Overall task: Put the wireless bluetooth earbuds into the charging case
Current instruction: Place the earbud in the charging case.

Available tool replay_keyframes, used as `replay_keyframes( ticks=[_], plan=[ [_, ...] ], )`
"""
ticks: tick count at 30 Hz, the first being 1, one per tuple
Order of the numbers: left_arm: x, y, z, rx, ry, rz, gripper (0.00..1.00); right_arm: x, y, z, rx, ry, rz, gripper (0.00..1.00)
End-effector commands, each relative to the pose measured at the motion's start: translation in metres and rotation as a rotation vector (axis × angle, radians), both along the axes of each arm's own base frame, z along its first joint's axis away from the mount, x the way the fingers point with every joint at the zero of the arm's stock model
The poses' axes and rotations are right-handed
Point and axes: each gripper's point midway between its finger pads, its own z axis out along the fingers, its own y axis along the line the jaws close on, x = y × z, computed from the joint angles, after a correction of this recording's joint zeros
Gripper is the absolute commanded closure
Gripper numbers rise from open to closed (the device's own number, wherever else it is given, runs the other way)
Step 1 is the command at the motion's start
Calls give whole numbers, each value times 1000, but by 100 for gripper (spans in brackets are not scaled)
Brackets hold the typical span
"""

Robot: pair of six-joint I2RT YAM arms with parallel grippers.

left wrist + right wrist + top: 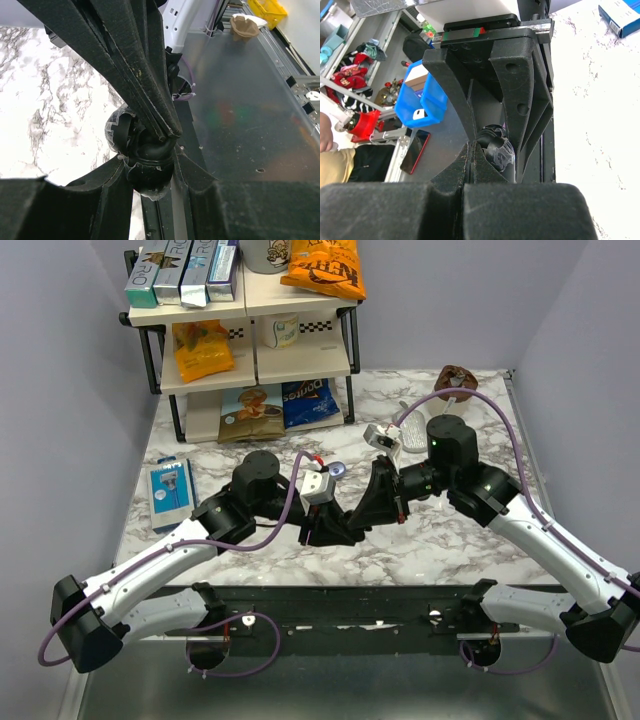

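Charging case [147, 172] clamped in the left gripper [330, 528] and met tip-on by the right gripper [167, 132], over the middle of the marble table [450, 550].
The case is a rounded, glossy black shell, pinched from two sides by the left fingers. The right gripper's fingers are pressed together with no gap showing, and their tips rest against the case's upper edge. The earbuds are too small and too hidden among the black fingers to make out. Whether one sits between the right fingertips or already in the case cannot be told.
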Motion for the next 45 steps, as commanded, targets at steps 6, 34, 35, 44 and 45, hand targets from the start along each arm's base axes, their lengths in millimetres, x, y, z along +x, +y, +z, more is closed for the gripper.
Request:
replay_keyframes(
  ticks=[6, 34, 35, 44, 45],
  plan=[
    [-2, -1, 12, -51, -53, 4, 100, 7, 0, 5, -21, -9, -54, 83],
    [16, -3, 10, -71, -65, 122, 100, 50, -36, 38, -38, -281, -464, 51],
    [18, -3, 11, -74, -62, 132, 100, 52, -40, 39, -42, -296, -488, 47],
    [32, -13, 23, -111, -48, 185, 100, 71, -45, 13, -139, -308, -576, 29],
    [34, -14, 23, -110, -46, 194, 100, 72, -46, 12, -146, -311, -585, 28]
  ],
)
